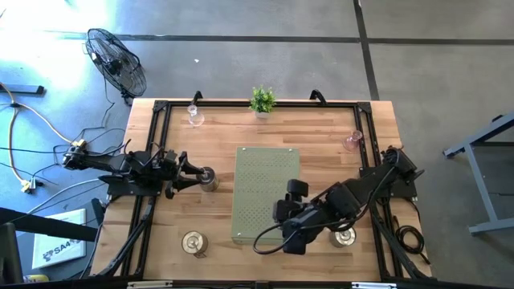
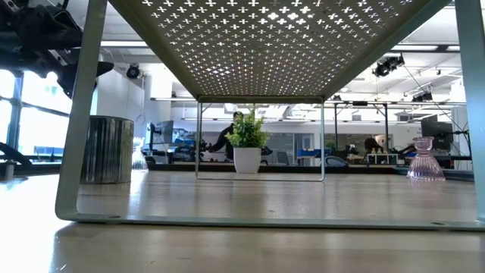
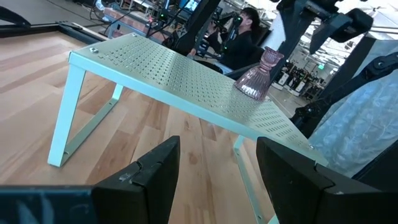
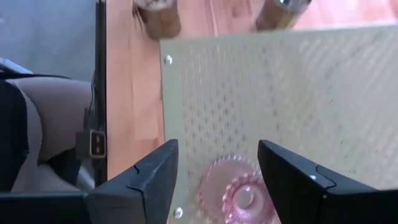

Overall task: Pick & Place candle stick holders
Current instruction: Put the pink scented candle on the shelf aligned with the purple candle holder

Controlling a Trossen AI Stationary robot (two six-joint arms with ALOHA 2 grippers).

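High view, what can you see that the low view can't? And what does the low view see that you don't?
Only the high view shows the black floor fan and the shiny silver metal candle holder near the table's front edge. Only the low view shows the room behind the table, with its ceiling lights. Both show the small green potted plant, the pale green perforated metal shelf and a pink glass candle holder.

Robotics lab: framed workbench, concrete floor.
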